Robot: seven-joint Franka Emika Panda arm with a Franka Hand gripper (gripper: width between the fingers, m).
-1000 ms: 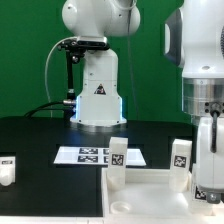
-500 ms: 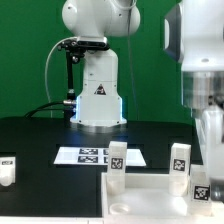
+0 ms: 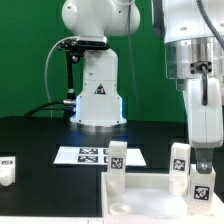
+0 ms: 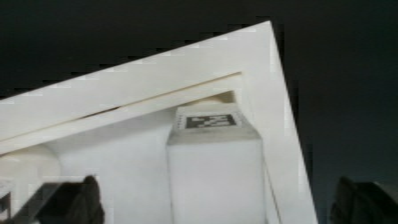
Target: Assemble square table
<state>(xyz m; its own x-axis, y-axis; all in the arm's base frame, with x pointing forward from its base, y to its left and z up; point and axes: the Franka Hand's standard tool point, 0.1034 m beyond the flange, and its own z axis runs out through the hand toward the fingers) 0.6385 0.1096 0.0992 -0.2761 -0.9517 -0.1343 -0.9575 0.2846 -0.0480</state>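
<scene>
While the white robot arm hangs over the exterior view's right edge of the white plastic square tabletop with its raised rim, the two-finger gripper sits just above a short white block leg with a black-and-white tag at that edge. The wrist view shows the dark fingertips spread wide, nothing pinched, and that leg upright inside a corner of the tabletop, tag facing the camera.

Two more tagged white legs stand upright at the tabletop's far edge, the far-left leg and the far-right leg, both touching the rim. A fourth white leg lies on its side well apart from the tabletop, off to the exterior view's left on the black table. The marker board lies flat just behind the tabletop's far edge.
</scene>
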